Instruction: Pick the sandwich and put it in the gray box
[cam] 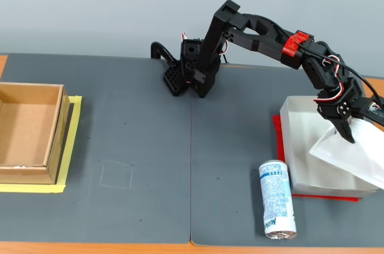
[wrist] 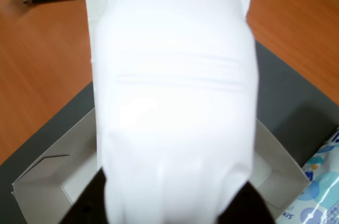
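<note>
**Sandwich over the box, release still to come**

The sandwich [cam: 351, 155] is held in the claw [cam: 347, 131], whose fingers are clamped on its upper end. The package hangs tilted over the gray box [cam: 294, 123], its lower end reaching past the box's right side in the fixed view; whether it touches the floor of the box cannot be told. In the wrist view the sandwich [wrist: 175, 91] fills the middle, with the box [wrist: 47, 179] walls seen below it. The pick looks done; lowering and letting go are judged to be left. The arm is stretched far to the right of its base, wrist bent downward over the box. The can [cam: 277, 199] lies just beside the box on the table [cam: 150, 146].
</note>
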You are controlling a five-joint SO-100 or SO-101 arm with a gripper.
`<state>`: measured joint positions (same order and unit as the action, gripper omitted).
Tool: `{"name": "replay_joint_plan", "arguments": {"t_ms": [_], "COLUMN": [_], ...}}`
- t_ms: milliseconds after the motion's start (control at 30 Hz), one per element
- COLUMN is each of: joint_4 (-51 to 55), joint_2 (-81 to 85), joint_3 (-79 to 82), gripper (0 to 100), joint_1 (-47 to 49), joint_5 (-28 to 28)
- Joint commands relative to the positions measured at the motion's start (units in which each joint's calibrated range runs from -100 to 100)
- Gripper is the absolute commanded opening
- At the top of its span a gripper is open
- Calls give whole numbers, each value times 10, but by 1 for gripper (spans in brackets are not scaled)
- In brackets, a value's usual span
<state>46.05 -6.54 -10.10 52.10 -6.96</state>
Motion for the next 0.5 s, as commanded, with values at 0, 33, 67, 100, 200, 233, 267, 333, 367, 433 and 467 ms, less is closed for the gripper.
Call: {"name": "replay_joint_plan", "arguments": {"t_ms": [0,33,67,100,200,233,267,333,367,433,467], "joint_4": [-1,-1,-1,-1,5,14,24,38,42,44,44], "joint_2": [7,7,7,7,7,7,7,6,7,7,7], "joint_3": [-21,-21,-21,-21,-20,-20,-20,-20,-20,-21,-21], "gripper": [2,3,3,4,16,21,24,28,28,28,28], "joint_1": [-1,-1,-1,-1,4,7,8,10,13,17,19], "joint_5": [4,4,4,4,3,3,4,2,1,0,0]}}
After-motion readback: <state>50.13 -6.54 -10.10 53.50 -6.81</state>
